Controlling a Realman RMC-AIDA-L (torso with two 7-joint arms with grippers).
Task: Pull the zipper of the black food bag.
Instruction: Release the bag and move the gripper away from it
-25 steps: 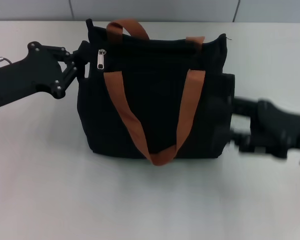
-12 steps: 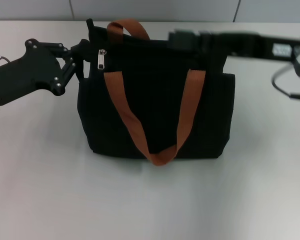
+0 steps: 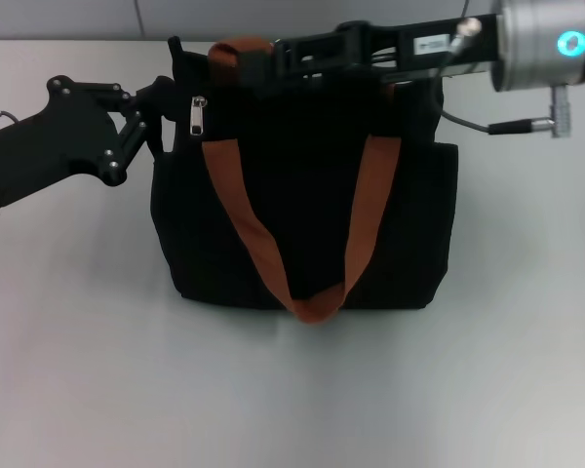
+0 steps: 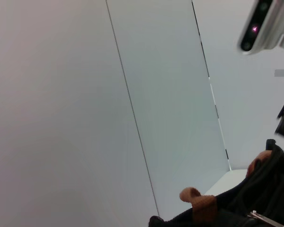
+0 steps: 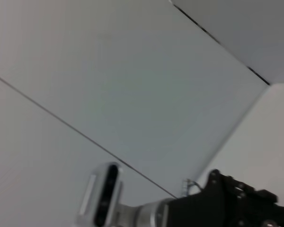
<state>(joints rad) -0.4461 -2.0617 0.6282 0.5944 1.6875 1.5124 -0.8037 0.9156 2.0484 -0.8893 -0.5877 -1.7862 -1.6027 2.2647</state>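
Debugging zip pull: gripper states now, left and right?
Left gripper: shut on the black food bag, top corner beside the zipper.
Right gripper: above the bag's top; cannot tell.

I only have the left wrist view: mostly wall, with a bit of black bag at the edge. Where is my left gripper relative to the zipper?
Observer: In the head view the left gripper is at the upper left corner of the black food bag, just beside the zipper, not on it.
Operator: How does the pull hang?
Observer: It hangs down flat against the bag's front, near the left end of the top edge.
Operator: And the right arm?
Observer: The right gripper reaches in over the bag's top from the right, its tip by the rear orange handle.
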